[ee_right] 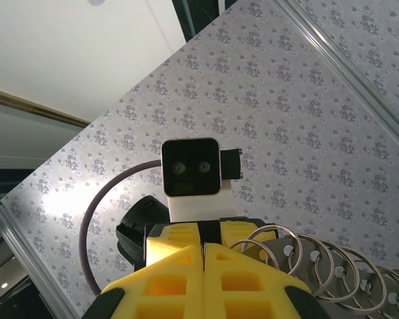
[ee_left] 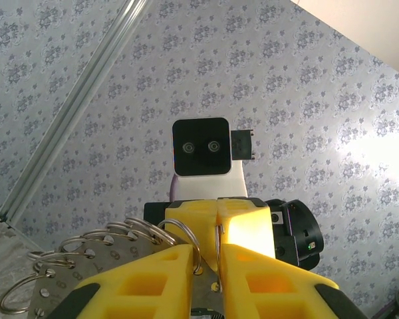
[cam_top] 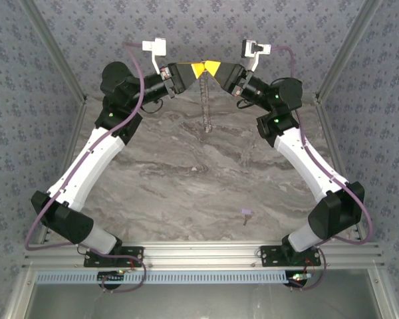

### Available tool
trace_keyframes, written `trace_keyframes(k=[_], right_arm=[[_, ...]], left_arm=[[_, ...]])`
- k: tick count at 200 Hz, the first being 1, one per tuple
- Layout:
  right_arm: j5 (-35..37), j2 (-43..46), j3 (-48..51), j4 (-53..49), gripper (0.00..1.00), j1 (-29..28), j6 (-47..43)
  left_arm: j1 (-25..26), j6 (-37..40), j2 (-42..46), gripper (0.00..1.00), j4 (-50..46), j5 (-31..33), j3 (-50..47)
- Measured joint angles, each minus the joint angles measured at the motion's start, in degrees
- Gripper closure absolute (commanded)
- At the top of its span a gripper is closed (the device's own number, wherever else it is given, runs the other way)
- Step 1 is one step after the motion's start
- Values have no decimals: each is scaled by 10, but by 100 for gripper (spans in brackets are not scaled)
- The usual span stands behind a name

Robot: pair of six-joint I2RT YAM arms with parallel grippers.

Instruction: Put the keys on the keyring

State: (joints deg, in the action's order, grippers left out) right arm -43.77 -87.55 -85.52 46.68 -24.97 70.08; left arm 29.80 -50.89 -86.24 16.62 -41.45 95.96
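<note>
Keyring (cam_top: 205,100) hangs pinched in right tool (cam_top: 213,68), left tool closing onto rim. Judged stiff, slippery, light; key (cam_top: 246,213) tiny, grip by purple head.

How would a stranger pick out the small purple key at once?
On the grey marbled table top, look near the front edge, left of the right arm's black elbow. A tiny key with a lilac head lies there alone, far from the silvery metal keyring hanging between the yellow jaws.

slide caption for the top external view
Left gripper and right gripper meet, keyring hanging between them; purple key lies on the table
</note>
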Motion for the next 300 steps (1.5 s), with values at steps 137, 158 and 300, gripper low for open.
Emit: trace_keyframes(k=[137,158,300], right_arm=[[17,74,93,-53,48,70,-3],[29,125,129,-109,48,90,-20],[324,250,357,-840,52,32,-213]], left_arm=[[2,101,38,100,-54,33,-45],[2,135,62,100,-64,54,-72],[2,271,132,100,-259,145,-143]])
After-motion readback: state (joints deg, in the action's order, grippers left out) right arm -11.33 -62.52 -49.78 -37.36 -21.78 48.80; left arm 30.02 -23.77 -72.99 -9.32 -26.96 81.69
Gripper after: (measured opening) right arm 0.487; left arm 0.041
